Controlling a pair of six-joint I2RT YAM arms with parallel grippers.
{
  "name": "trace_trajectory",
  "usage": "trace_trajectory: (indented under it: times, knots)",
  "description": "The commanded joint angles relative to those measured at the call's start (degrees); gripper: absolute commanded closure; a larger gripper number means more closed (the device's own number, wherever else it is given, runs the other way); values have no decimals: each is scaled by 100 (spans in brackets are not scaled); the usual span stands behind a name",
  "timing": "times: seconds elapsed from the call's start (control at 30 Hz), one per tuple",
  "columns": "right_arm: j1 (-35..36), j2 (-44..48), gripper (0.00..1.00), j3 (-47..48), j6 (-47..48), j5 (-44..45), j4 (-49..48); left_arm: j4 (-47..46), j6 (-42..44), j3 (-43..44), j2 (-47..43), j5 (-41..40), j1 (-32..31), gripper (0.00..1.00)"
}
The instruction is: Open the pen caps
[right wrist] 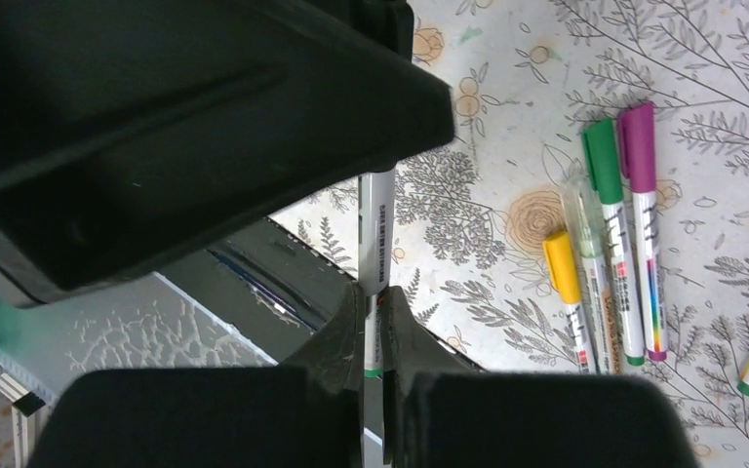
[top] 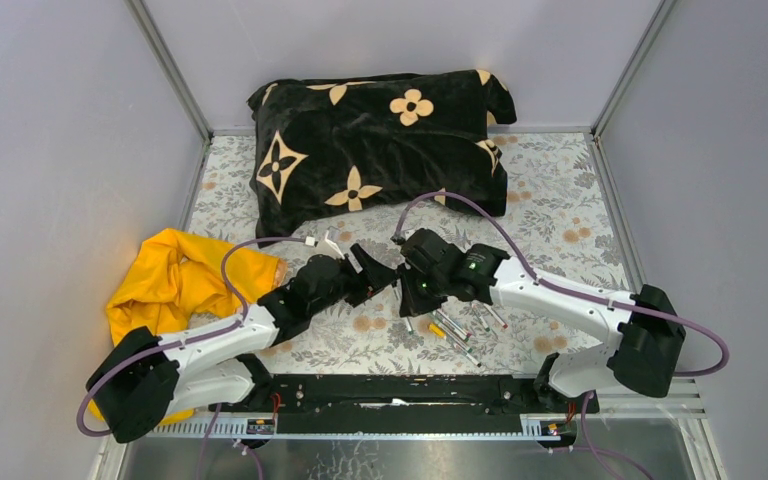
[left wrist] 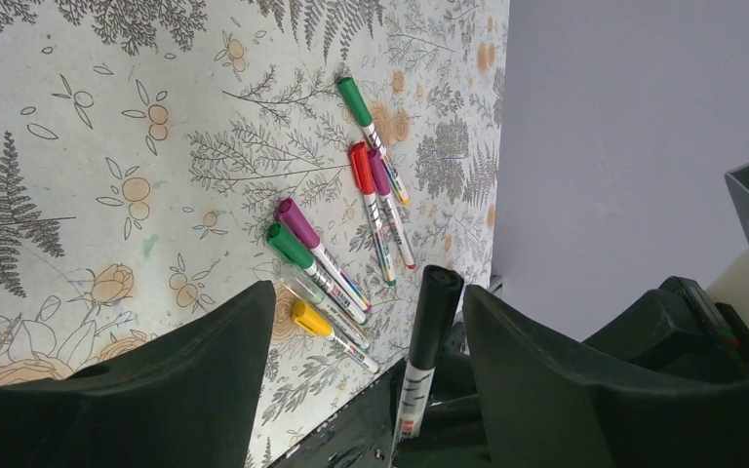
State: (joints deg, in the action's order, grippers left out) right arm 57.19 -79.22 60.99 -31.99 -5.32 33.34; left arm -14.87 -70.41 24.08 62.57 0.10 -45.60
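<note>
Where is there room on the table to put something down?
Bare table lies right of the pillow, behind the right arm. A smaller patch sits between the pillow and the yellow cloth. The middle is crowded: the left arm meets it there, beside the pens.

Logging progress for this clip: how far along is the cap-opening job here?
Done: nothing; no loose cap in view. In hand: the right gripper is shut on a pen barrel, the left gripper open around its black cap. Left: that cap and every lying pen's, such as the green cap, red cap, magenta cap and yellow cap.
</note>
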Motion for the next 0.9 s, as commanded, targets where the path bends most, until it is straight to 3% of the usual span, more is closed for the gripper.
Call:
trace_trajectory:
  times: [0.0, 0.5, 0.73, 0.8, 0.87]
  knots:
    - [151, -129, 100, 324, 31, -172, -211, -438, -25, 127, 73, 132, 43, 25]
    - [231, -238, 100, 272, 0, -177, -294, -639, -43, 181, 184, 279, 44, 49]
    - [231, -254, 100, 230, 6, -189, -319, -675, -2, 141, 168, 300, 43, 70]
    - [231, -243, 100, 220, 3, -168, -314, -667, 17, 142, 168, 305, 43, 79]
    - [231, -235, 100, 229, 6, -146, -290, -662, 25, 127, 161, 307, 41, 94]
